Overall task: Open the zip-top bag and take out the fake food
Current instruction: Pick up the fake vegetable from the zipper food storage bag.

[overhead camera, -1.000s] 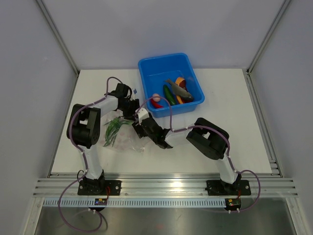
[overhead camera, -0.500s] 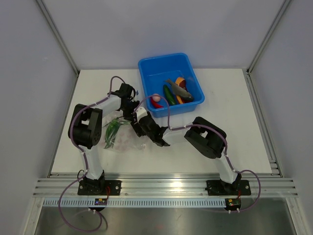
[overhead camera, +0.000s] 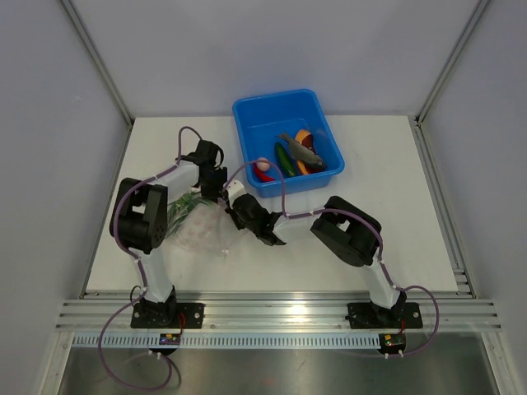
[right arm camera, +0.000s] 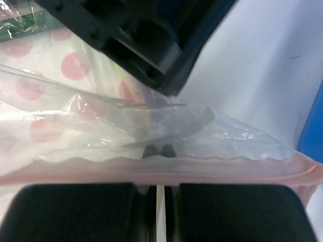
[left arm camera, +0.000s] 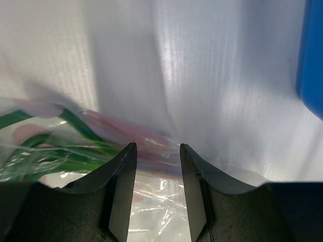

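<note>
1. Right gripper is clamped tight on the pink zip strip of the zip-top bag.
2. Left gripper is held with jaws apart, bag film seen between them.
3. Bag is laid near-left of the blue tub, with a green onion spotted inside.
4. Other fake food is piled in the tub.

The zip-top bag is clear, crinkly, glossy plastic; the tub smooth blue plastic.

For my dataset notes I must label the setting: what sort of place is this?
Probably a robot test cell in a lab: a white table walled by plain panels, two arms bolted to a rail, and toy food in a tub.
</note>
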Robot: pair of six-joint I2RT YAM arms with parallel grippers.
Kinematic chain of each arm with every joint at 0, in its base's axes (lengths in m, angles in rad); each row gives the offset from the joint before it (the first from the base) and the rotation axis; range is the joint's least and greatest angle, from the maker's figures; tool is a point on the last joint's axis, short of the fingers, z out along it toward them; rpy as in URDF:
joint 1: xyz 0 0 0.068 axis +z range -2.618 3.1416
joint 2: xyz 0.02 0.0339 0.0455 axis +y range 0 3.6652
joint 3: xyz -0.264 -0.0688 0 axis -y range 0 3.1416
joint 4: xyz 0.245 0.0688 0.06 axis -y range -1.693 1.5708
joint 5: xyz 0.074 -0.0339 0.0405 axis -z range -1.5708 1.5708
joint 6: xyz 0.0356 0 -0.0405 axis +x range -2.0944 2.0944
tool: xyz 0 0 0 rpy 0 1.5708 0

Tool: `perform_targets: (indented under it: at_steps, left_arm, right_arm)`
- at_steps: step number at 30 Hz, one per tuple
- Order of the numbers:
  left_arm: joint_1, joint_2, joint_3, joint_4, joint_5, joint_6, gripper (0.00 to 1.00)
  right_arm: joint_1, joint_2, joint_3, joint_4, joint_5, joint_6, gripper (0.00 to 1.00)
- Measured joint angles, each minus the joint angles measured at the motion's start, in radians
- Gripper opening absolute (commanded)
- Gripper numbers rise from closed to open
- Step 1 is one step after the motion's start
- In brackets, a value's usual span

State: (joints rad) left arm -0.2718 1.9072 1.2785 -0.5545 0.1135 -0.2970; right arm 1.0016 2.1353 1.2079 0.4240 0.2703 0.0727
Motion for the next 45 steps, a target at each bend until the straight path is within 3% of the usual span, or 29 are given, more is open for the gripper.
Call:
perform_targets:
  at_steps: [4,5,7,15,21,36,44,45]
  left_arm:
    - [0.025,-0.061,-0.047,0.027,-0.032,-0.029,0.53]
    - [0.031,-0.09,-0.067,0.042,-0.042,-0.039,0.66]
    - [0.041,-0.172,-0.124,0.068,-0.061,-0.057,0.78]
    - [0.056,-0.5,-0.263,0.144,-0.23,-0.119,0.98]
    - [0.076,-0.55,-0.32,0.201,-0.332,-0.146,0.99]
    - [0.082,-0.439,-0.366,0.418,-0.439,-0.095,0.99]
    - [0.082,-0.333,-0.321,0.43,-0.48,-0.094,0.99]
    - [0.083,-0.307,-0.306,0.422,-0.48,-0.095,0.95]
  right_arm:
    - [0.004,-0.005,0.0,-0.006,-0.002,-0.004,0.0]
    - [0.006,-0.008,-0.001,-0.011,-0.002,-0.006,0.0]
    - [0.009,-0.013,-0.005,-0.012,0.001,-0.013,0.0]
    - [0.016,-0.041,-0.03,-0.01,0.037,-0.049,0.0]
    - [0.022,-0.054,-0.053,-0.01,0.052,-0.074,0.0]
    - [0.031,-0.056,-0.06,-0.002,0.053,-0.106,0.0]
    - [0.032,-0.057,-0.07,-0.002,0.05,-0.106,0.0]
    - [0.033,-0.057,-0.07,-0.001,0.05,-0.106,0.0]
